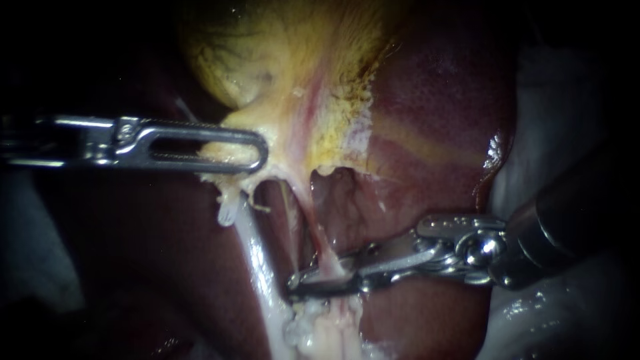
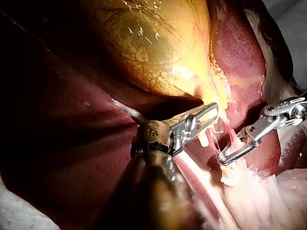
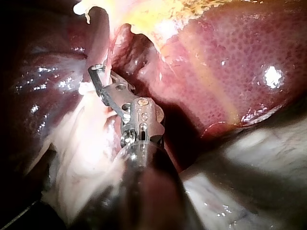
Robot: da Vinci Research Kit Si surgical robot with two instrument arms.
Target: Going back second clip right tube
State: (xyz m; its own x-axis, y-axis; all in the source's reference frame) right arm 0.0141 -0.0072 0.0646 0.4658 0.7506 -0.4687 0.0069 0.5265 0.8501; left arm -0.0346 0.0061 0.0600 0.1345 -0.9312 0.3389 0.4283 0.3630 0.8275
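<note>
Left instrument [image 1: 259,152] jaws grip the gallbladder [image 1: 280,60] edge, apparently to stretch the right tube [image 1: 313,227] below it; right instrument [image 1: 299,281] jaws stand open astride that tube.

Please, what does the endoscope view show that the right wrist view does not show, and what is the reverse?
Only the endoscope view shows the left instrument, with its pincer shut on the lower end of the gallbladder, and the gallbladder's rounded yellow body. The right wrist view adds little of its own: only a broader stretch of the grey surface beside the liver's edge. Both views show the right instrument with its tip at the right tube, and the liver.
</note>
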